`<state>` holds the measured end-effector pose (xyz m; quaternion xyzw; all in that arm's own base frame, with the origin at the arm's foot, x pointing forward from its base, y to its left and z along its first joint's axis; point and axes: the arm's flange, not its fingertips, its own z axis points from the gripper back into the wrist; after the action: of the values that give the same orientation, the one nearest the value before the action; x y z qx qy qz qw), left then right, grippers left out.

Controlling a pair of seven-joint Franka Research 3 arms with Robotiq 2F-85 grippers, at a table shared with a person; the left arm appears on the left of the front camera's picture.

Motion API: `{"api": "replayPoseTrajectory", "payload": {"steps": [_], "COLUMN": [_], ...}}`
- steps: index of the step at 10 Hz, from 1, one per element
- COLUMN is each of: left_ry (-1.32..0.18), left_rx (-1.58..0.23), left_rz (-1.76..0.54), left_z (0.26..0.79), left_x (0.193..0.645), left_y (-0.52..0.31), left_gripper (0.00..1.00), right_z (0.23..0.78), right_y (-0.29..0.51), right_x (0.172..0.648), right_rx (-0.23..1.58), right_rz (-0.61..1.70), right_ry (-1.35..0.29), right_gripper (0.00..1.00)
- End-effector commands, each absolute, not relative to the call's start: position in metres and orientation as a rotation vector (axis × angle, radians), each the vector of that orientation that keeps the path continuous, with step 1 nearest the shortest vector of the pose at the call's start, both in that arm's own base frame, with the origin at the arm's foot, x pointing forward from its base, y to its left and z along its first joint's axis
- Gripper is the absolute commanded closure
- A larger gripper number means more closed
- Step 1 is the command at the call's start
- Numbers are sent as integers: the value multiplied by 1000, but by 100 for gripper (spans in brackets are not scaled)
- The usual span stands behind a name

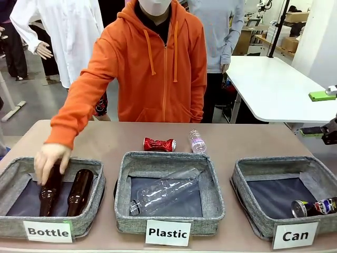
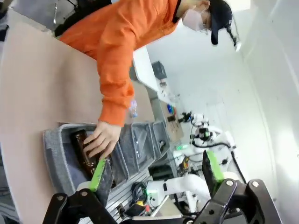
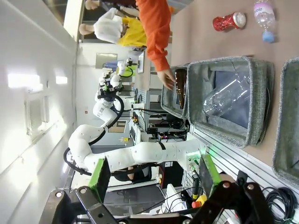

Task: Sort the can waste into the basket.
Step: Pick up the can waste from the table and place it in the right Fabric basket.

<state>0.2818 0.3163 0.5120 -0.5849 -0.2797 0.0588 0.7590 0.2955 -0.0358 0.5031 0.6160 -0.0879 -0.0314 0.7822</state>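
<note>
Dark can (image 1: 315, 207) lies inside Can basket (image 1: 242, 179), front view. Right wrist view catches red can (image 3: 229, 21) on table (image 3: 196, 18); right gripper (image 3: 154, 171), left gripper (image 2: 155, 169) spread wide, empty.

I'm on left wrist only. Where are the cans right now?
Observer: The dark can lies on its side in the Can basket, front right corner.
Operator: And the other one?
Observer: The crushed red can is on the table behind the Plastic basket, next to a small plastic bottle.
Operator: Right gripper state?
Observer: The right gripper is open and holding nothing.
</note>
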Motion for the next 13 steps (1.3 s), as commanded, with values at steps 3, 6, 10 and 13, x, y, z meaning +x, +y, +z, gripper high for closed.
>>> {"api": "replayPoseTrajectory", "payload": {"steps": [3, 6, 10, 13], "left_ry": [-400, -295, -299, -299], "left_rx": [-1058, -886, -892, -892], "left_rz": [-149, -253, -274, -274], "left_z": [506, 468, 464, 464], "left_x": [338, 380, 385, 385], "left_y": [165, 62, 43, 43], "left_gripper": [0, 0, 0, 0], "right_z": [504, 504, 504, 504], "right_y": [-34, -34, -34, -34], "right_x": [294, 294, 294, 294], "right_rx": [1333, 1333, 1333, 1333], "right_rz": [-64, -64, -64, -64], "right_ry": [-184, -184, -184, -184], "right_gripper": [0, 0, 0, 0]}}
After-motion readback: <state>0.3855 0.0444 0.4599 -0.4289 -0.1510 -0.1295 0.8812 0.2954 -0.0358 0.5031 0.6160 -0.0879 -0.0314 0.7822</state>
